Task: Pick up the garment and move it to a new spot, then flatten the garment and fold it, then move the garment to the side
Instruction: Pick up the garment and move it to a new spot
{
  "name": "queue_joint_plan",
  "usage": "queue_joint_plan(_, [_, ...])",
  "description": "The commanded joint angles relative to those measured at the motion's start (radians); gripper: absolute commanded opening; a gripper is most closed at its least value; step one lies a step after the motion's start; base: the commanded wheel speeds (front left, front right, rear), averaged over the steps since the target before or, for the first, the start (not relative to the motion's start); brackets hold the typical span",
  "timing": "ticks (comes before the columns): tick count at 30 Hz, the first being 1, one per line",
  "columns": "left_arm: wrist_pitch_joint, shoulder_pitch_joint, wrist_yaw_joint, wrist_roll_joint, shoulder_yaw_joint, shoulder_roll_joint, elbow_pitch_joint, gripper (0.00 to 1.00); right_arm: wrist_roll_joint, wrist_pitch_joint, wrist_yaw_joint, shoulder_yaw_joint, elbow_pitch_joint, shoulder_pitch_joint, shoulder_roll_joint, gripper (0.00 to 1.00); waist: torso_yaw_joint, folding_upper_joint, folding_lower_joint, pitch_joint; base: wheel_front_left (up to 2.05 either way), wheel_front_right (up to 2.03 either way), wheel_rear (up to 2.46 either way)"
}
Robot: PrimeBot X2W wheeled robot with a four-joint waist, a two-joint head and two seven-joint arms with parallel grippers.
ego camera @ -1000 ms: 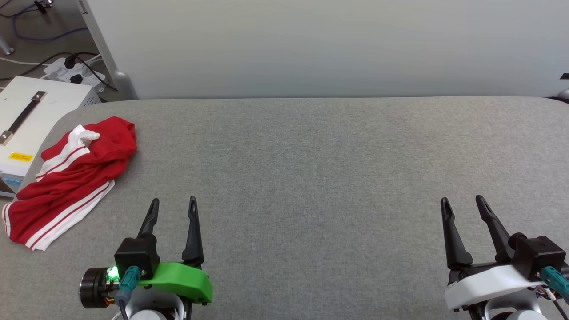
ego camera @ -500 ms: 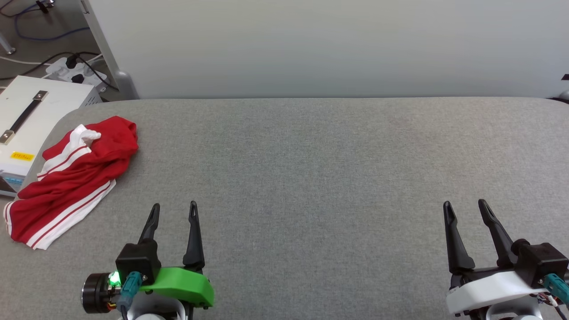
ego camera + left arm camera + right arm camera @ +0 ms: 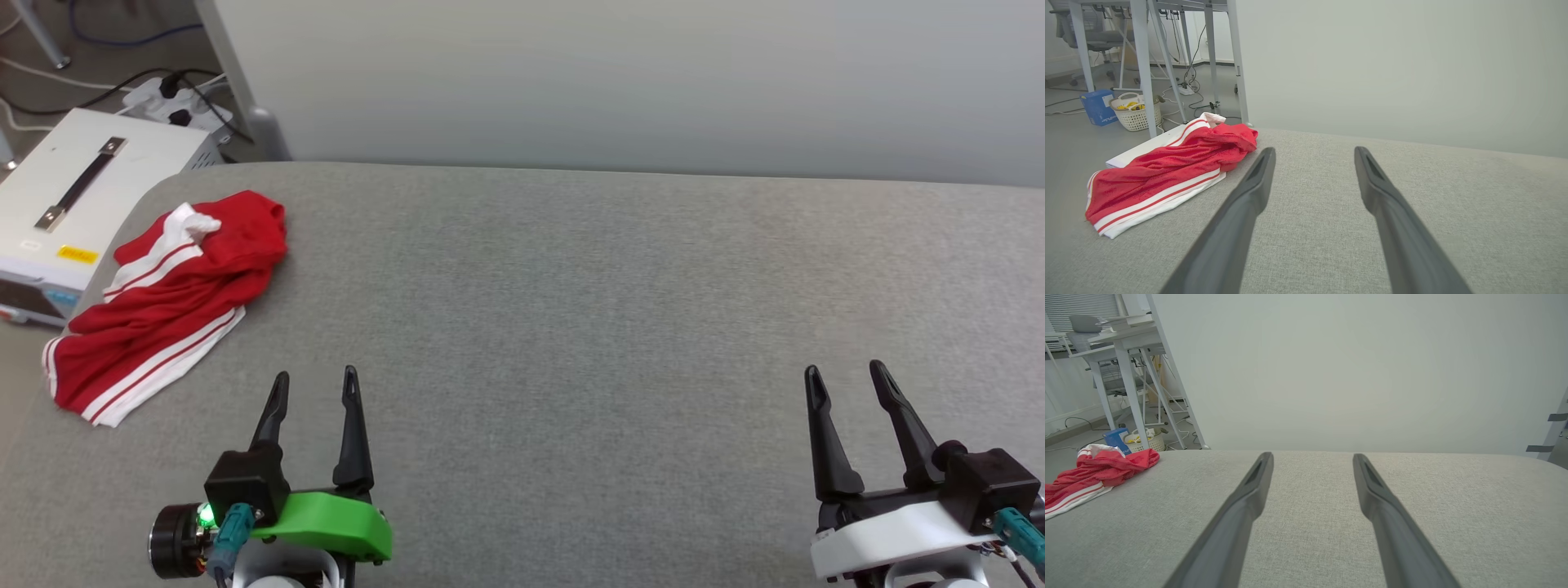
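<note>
The garment (image 3: 167, 306) is a red shirt with white striped trim, lying crumpled at the far left edge of the grey padded table (image 3: 571, 310). It also appears in the left wrist view as the garment (image 3: 1167, 171) and at the left of the right wrist view as the garment (image 3: 1094, 473). My left gripper (image 3: 316, 384) hovers over the table's near left, open and empty, to the right of and nearer than the shirt. Far from the garment, at the near right, my right gripper (image 3: 845, 374) is open and empty too.
A white case with a dark handle (image 3: 77, 196) stands on the floor just left of the table, with a power strip and cables (image 3: 175, 94) behind it. A pale wall panel (image 3: 612, 73) runs along the far edge. Desk legs and a basket (image 3: 1133, 112) stand beyond.
The head camera has turned slightly left, so the whole picture has shifted right and tilted. Both grippers stay open in about the same places; the garment lies as before.
</note>
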Motion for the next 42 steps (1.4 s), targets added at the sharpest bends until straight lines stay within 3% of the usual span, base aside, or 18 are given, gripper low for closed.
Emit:
queue_joint_plan(1, [-0.009, -0.004, 0.005, -0.010, 0.004, -0.003, 0.000, 1.00, 0.001, -0.012, -0.001, 0.007, -0.008, 0.003, 0.001, 1.00, 0.036, 0.0000, 0.0000, 0.014, 0.00, 0.00, 0.00])
queue_joint_plan(24, [-0.033, -0.031, 0.017, -0.101, 0.076, -0.004, 0.026, 1.00, -0.063, -0.036, -0.001, 0.099, -0.036, -0.031, 0.001, 1.00, 0.326, 0.0000, 0.0000, 0.086, 0.00, 0.00, 0.00])
queue_joint_plan(36, [-0.034, -0.031, 0.014, -0.142, 0.082, -0.004, 0.056, 1.00, -0.076, -0.036, -0.001, 0.110, -0.030, -0.037, 0.001, 1.00, 0.366, 0.0000, 0.0000, 0.091, 0.00, 0.00, 0.00])
queue_joint_plan(42, [-0.034, -0.109, -0.033, -0.164, 0.123, -0.004, 0.094, 1.00, -0.081, -0.036, -0.001, 0.119, -0.037, -0.054, -0.005, 1.00, 0.349, 0.0000, 0.0000, 0.116, 0.00, 0.00, 0.00])
